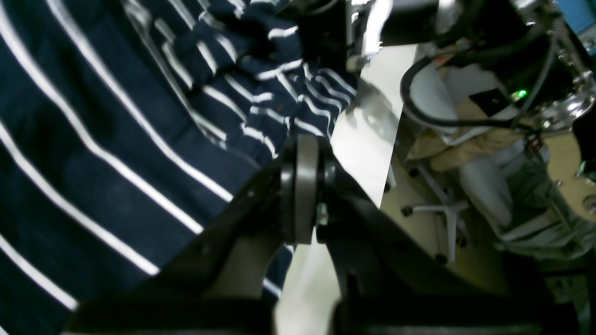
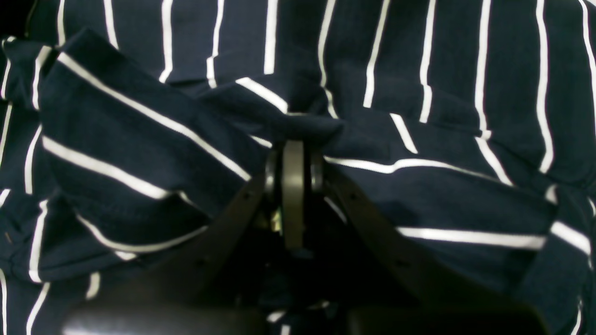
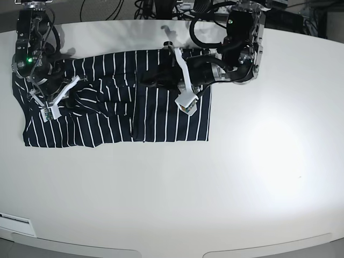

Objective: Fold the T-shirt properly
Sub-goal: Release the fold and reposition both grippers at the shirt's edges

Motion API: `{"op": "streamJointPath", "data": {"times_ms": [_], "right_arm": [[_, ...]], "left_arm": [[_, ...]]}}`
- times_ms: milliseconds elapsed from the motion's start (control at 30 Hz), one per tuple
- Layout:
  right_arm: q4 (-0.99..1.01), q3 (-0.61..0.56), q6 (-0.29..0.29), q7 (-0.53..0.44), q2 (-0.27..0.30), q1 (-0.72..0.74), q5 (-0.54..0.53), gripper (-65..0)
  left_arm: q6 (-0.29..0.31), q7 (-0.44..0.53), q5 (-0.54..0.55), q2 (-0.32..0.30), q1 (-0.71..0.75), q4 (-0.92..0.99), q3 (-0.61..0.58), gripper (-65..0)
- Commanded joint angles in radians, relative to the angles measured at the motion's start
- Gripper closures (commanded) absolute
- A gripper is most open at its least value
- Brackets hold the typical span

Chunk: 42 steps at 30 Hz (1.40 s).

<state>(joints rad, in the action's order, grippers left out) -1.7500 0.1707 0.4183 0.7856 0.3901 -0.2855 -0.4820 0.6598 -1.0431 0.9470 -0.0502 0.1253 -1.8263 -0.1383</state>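
Navy cloth with thin white stripes, the T-shirt (image 3: 115, 115) lies spread and partly folded across the far left of the white bench (image 3: 242, 172). Left arm's fingers (image 1: 300, 186) are pressed fully together, gripping nothing visible, beside the shirt's edge over the bench. Right arm's fingers (image 2: 293, 186) are nearly closed, pinching a bunched fold of the shirt near its left end. An office chair (image 1: 442, 218) stands on the floor beyond.
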Motion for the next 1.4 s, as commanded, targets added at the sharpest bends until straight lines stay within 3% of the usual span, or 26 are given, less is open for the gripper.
{"op": "streamJointPath", "data": {"times_ms": [0, 67, 167, 333, 633, 700, 833, 933, 1067, 1167, 1267, 1367], "right_arm": [[-0.008, -0.001, 0.002, 0.023, 0.009, 0.000, 0.001, -4.7], [-0.008, -0.001, 0.001, 0.023, 0.009, 0.000, 0.001, -4.7], [-0.008, -0.001, 0.001, 0.024, 0.009, -0.001, 0.001, -2.4], [-0.009, -0.001, 0.001, 0.021, 0.009, 0.019, 0.001, 0.0], [-0.009, 0.000, 0.000, 0.048, 0.012, 0.091, 0.011, 0.0], [-0.009, 0.000, 0.001, 0.048, 0.011, 0.107, 0.010, -3.3], [-0.011, 0.002, 0.001, 0.049, 0.012, 0.156, -0.030, -19.4], [-0.016, 0.002, 0.020, 0.049, 0.012, 0.198, -0.055, -26.5], [-0.048, 0.004, 0.015, 0.050, 0.012, 0.254, -0.062, -31.2], [-0.063, 0.038, -0.023, 0.084, 0.018, 0.303, -0.060, -34.6], [-0.063, 0.102, -0.087, 0.098, 0.029, 0.321, -0.006, -34.7], [-0.031, 0.166, -0.109, 0.114, 0.029, 0.317, -0.017, -34.7]], "left_arm": [[0.024, 0.030, 0.053, 0.003, -0.029, -0.019, 0.016, 0.0], [0.038, 0.030, 0.085, 0.003, -0.054, -0.019, 0.054, 0.0], [0.038, 0.031, 0.051, 0.003, -0.076, -0.019, 0.120, 0.0], [0.024, 0.034, -0.139, 0.002, -0.076, -0.009, 0.133, 0.0], [-0.083, 0.075, -0.361, -0.006, -0.064, 0.110, 0.092, 0.0], [-0.105, 0.087, -0.395, -0.010, -0.066, 0.140, 0.092, 0.0], [-0.115, 0.132, -0.442, -0.037, -0.068, 0.192, 0.092, 0.0], [-0.115, 0.141, -0.443, -0.063, -0.068, 0.229, 0.092, 0.0], [-0.116, 0.148, -0.443, -0.124, -0.068, 0.245, 0.092, 0.0], [-0.116, 0.153, -0.442, -0.174, -0.070, 0.245, 0.092, 0.0], [-0.116, 0.153, -0.441, -0.222, -0.070, 0.245, 0.092, 0.0], [-0.115, 0.153, -0.429, -0.267, -0.073, 0.245, 0.092, 0.0]]}}
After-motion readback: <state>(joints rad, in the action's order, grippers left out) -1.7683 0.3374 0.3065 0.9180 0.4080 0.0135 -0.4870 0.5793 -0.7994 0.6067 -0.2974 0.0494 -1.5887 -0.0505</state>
